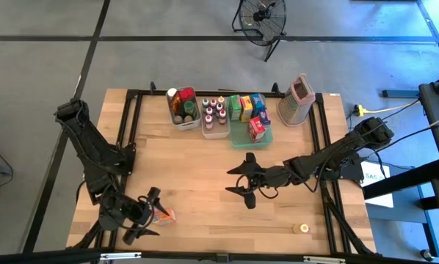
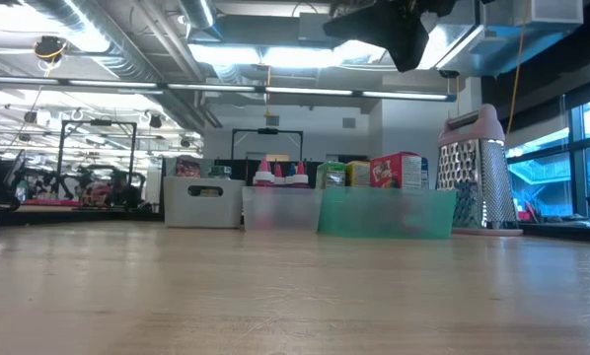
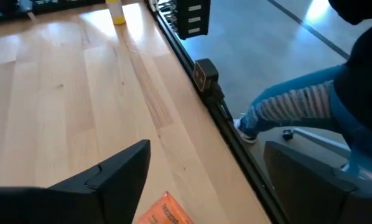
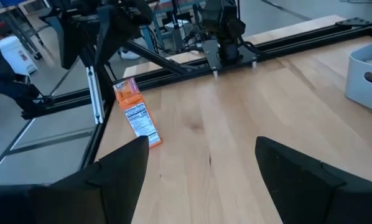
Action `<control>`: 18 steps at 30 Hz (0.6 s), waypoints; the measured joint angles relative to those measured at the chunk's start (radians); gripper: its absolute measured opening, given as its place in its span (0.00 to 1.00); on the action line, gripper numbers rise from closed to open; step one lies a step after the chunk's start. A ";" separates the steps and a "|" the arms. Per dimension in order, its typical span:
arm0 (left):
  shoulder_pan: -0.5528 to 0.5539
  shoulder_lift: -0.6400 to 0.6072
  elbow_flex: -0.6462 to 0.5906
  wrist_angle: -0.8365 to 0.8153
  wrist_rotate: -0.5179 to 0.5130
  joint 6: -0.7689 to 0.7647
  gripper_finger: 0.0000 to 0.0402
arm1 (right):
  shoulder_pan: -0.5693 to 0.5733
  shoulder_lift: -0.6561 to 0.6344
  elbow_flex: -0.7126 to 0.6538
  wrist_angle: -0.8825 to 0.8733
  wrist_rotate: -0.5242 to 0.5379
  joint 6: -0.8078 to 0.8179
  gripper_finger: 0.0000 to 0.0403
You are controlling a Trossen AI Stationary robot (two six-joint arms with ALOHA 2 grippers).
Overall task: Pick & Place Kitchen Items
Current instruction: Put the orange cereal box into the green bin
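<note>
An orange packet (image 1: 164, 215) with a white label lies flat on the table near its near left corner, also in the right wrist view (image 4: 136, 113). My left gripper (image 1: 152, 213) is open and stands over it. Its fingers are on either side of the packet's end (image 3: 167, 213), and no touch shows. My right gripper (image 1: 243, 184) hangs open over the middle of the table and holds nothing (image 4: 201, 146). A small yellow-capped jar (image 1: 303, 228) stands alone near the near right corner (image 3: 116, 11). More bottles and boxes sit in containers along the far edge.
Along the far edge stand a white bin of bottles (image 1: 183, 108), a clear bin of little spice bottles (image 1: 214, 116), a green tray of coloured boxes (image 1: 250, 122) and a metal grater with a pink top (image 1: 296, 100). A person's leg in jeans (image 3: 298, 102) is beyond the table's near rail.
</note>
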 joint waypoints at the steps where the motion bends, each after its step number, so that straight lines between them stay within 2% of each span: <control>1: 0.000 0.000 0.000 0.000 0.000 0.000 0.78 | 0.000 0.000 0.000 0.000 0.000 0.001 0.74; 6: 0.000 0.000 0.000 0.000 0.004 -0.012 0.83 | 0.000 0.009 0.000 0.006 0.000 0.029 0.74; 13: -0.008 0.000 0.000 -0.001 0.112 -0.040 0.83 | 0.000 0.071 0.000 0.069 0.000 0.036 0.74; 16: -0.008 0.003 0.000 -0.019 0.103 -0.044 0.83 | 0.000 0.095 0.000 0.111 0.000 0.037 0.74; 18: -0.008 0.003 0.000 -0.052 0.061 -0.057 0.83 | 0.000 0.108 0.000 0.128 -0.001 0.037 0.74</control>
